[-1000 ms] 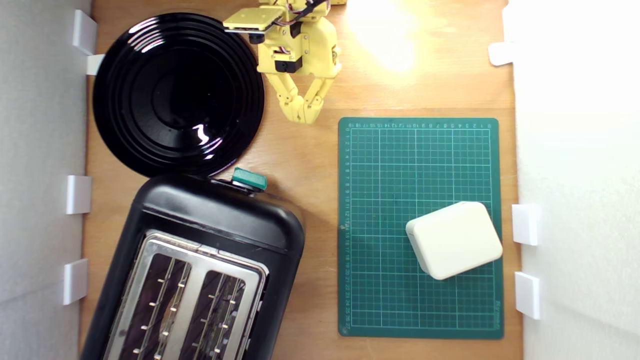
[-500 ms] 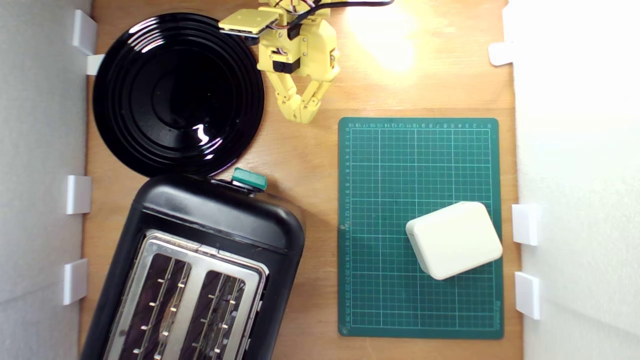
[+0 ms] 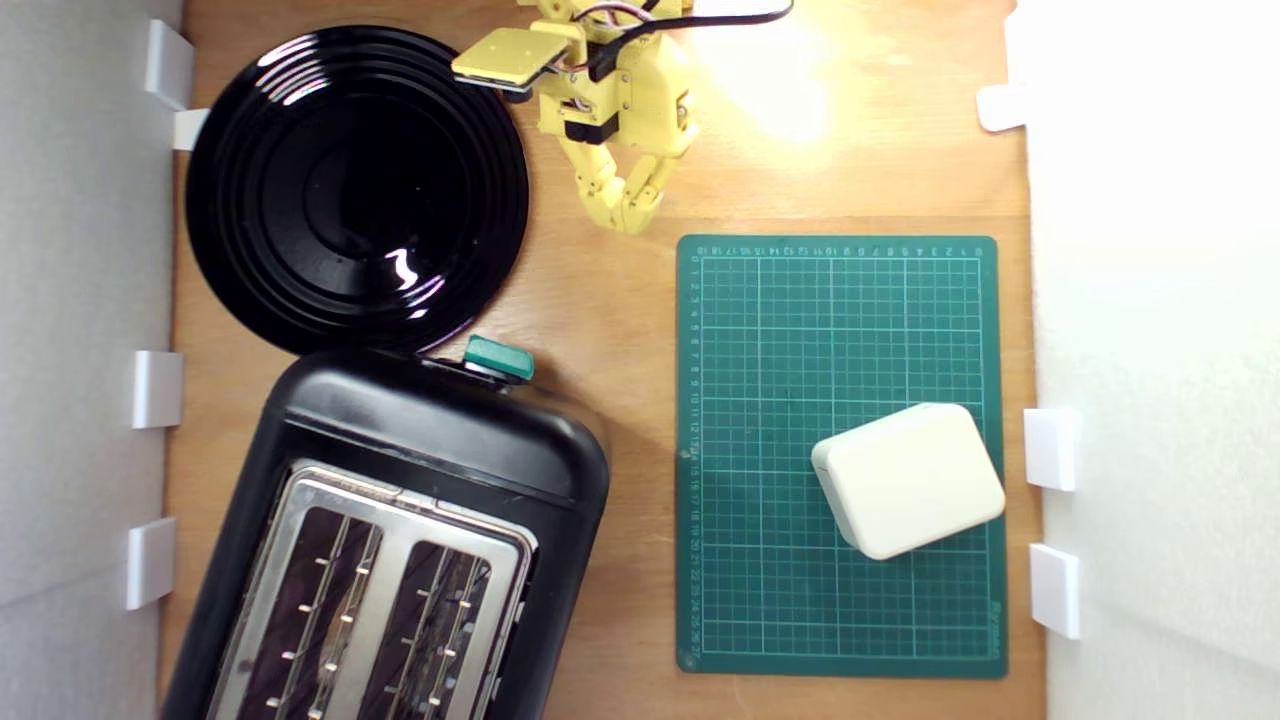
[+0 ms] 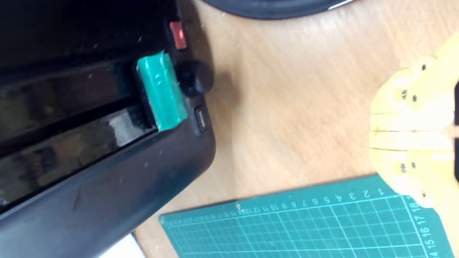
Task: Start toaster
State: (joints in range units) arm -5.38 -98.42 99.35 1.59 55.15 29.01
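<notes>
1. Exterior view: the toaster (image 3: 390, 540) occupies the lower part of that view's left half, standing on the wooden table (image 3: 600, 330). Its glossy black body is turned at a slight angle, and the silver top plate with two wire-lined slots faces the camera.
2. The teal lever knob (image 3: 498, 358) projects from the toaster's end face, the end nearest the arm. In the wrist view the lever knob (image 4: 162, 91) sits at the end of its slot, beside a round black dial (image 4: 195, 77), a small red indicator (image 4: 178, 34) and a small black button (image 4: 201, 118).
3. The gripper (image 3: 627, 222) is at the top centre of the exterior view, above bare table. It is well apart from the toaster and touches nothing; the lever knob lies below it and toward the exterior view's left.
4. The two yellow fingers (image 4: 408, 122) are pressed together, tip against tip, with nothing between them.
5. A round black ribbed plate (image 3: 355, 185) lies at the exterior view's upper left; its rim reaches the toaster's end, just beside the lever knob.
6. A green cutting mat (image 3: 840, 340) covers the exterior view's right side, near the gripper tips but not under them. A cream rounded box (image 3: 908, 480) rests on the mat.
7. White clips (image 3: 158, 388) line both table edges.
</notes>
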